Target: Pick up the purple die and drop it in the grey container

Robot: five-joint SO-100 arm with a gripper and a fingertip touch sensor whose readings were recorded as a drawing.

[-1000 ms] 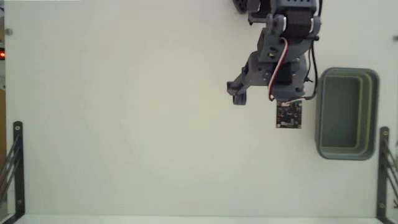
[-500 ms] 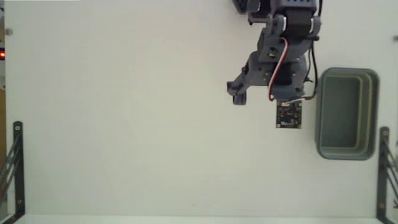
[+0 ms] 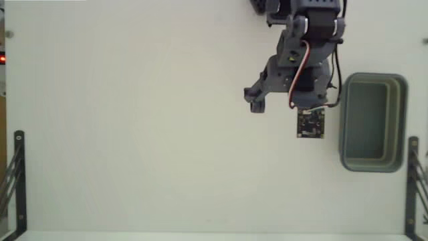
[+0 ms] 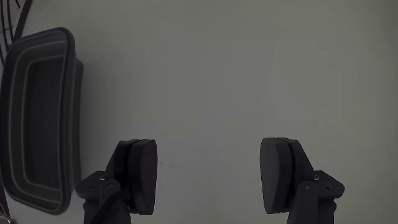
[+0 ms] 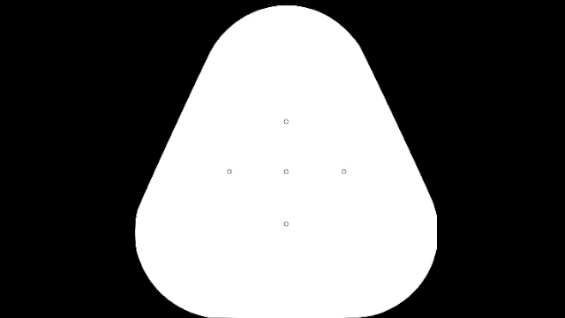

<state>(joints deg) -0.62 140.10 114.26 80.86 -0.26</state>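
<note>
The purple die is out of view in every frame. The grey container (image 3: pixel 373 79) stands at the right of the fixed view, and its inside looks bare. In the wrist view the grey container (image 4: pixel 71 118) lies at the far left. My arm (image 3: pixel 304 53) reaches down from the top edge, just left of the tub. My gripper (image 4: pixel 211 177) is open over bare white table, with nothing between its two dark fingers (image 4: pixel 140 177).
A small dark circuit board (image 3: pixel 311 123) hangs on the wrist beside the tub. Black metal brackets stand at the lower left (image 3: pixel 19 181) and lower right (image 3: pixel 413 181) table edges. A red light (image 3: pixel 2 59) glows at the left edge.
</note>
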